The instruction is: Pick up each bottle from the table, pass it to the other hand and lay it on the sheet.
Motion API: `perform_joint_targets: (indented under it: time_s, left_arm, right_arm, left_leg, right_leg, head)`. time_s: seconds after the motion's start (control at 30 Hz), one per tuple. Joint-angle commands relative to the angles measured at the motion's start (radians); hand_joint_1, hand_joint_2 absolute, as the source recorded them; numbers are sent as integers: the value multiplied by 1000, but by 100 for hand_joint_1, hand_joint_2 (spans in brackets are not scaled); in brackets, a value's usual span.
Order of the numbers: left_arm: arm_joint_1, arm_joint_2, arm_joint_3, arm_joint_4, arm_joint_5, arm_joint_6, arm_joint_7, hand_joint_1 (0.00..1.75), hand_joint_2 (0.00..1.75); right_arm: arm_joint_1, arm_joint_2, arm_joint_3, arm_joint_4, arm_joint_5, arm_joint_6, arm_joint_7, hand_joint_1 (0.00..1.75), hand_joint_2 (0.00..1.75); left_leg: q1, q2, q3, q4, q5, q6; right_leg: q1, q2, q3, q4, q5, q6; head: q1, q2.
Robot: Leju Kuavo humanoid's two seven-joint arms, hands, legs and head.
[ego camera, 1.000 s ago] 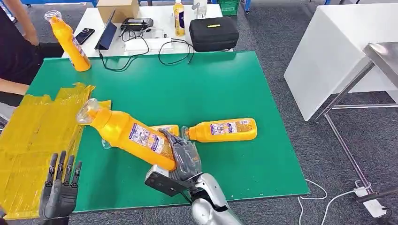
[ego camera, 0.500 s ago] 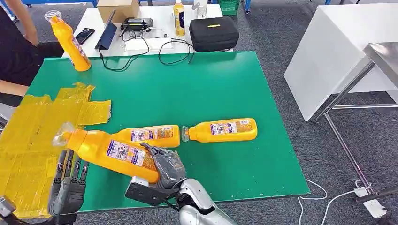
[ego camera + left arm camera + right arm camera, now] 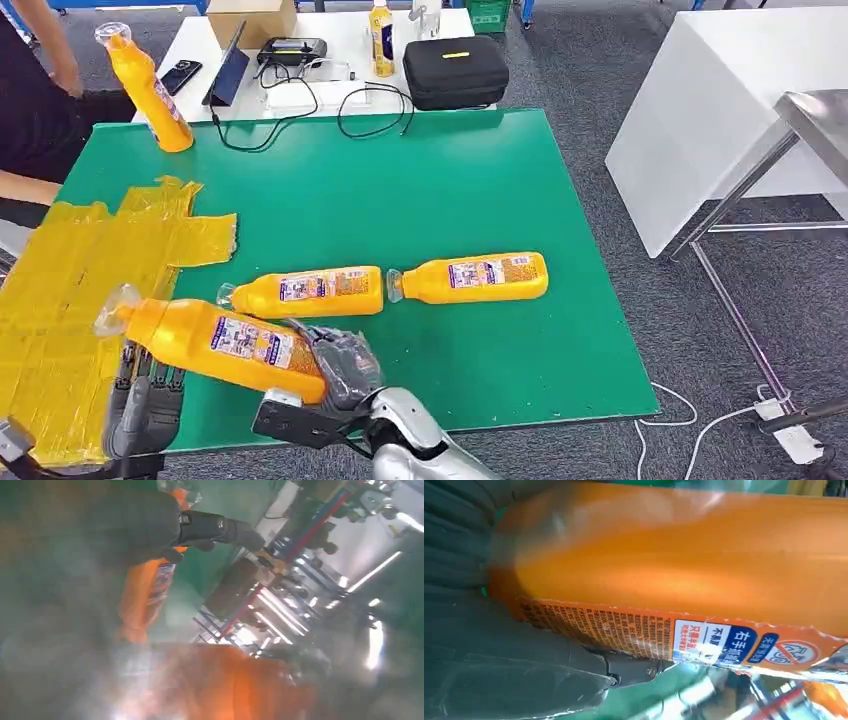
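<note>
Held now in the right hand [image 3: 335,362] over the desk's [image 3: 480,180] near left corner, bottle [image 3: 215,343] carried leftward and lower than a second ago, neck above the left hand [image 3: 148,400], fingers apart and empty beneath — handover imminent.

You're looking at the orange plastic bottle [image 3: 684,565] gripped by the right hand [image 3: 499,670], and the right wrist view brings its printed label [image 3: 704,642] up close. On a blue patch there you can read white Chinese characters, "右手". Beside it sits a white patch with "只需半…" over a smaller line you can't make out. Further along there's a round red prohibition sign. The block of small dark print on the orange part is too fine to read. From the head view, the labels on the other orange bottles are too small for you to read.
</note>
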Motion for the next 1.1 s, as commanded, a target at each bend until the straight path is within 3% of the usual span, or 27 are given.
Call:
perform_joint_targets:
  time_s: [0.03, 0.23, 0.53, 0.67, 0.8, 1.1]
  left_arm:
    - [-23, 43, -53, 53, 14, 5, 5, 0, 175]
    - [-21, 58, -129, 66, -22, -8, -17, 0, 175]
    - [20, 22, -301, 15, -109, 39, -87, 0, 175]
    - [36, 56, -368, 3, -126, 90, -141, 0, 175]
    - [45, 95, -410, 7, -164, 91, -169, 0, 175]
    - [44, 103, -425, 14, -181, 94, -184, 0, 175]
  right_arm:
    - [-65, 25, 245, 96, -83, 3, 49, 175, 175]
    - [-95, 25, 319, 91, -156, 45, 78, 175, 175]
    - [-155, 25, 378, 102, -181, 52, 155, 175, 175]
    - [-150, 25, 396, 83, -181, 59, 160, 175, 175]
    - [-152, 25, 396, 79, -180, 59, 160, 175, 175]
    - [-155, 25, 391, 82, -180, 57, 154, 175, 175]
  left_leg:
    - [1, 0, 3, -2, 0, -2]
    - [1, -1, 2, -1, 0, -1]
    - [1, -2, 3, -2, 0, -2]
    - [0, -1, 2, -1, 0, -1]
    - [1, -2, 2, -1, 0, -2]
    - [0, -1, 1, -1, 0, -1]
  right_leg:
    - [1, -1, 3, -2, -1, -1]
    - [0, -2, 2, -1, -1, -1]
    - [1, -4, 4, -2, -1, -1]
    - [0, -3, 2, -1, -1, -1]
    - [1, -3, 2, -1, -1, -1]
    - [1, -3, 1, -1, -1, -1]
  head:
    - [0, 0]
    - [0, 0]
    - [0, 0]
    - [0, 0]
    - [0, 0]
    - [0, 0]
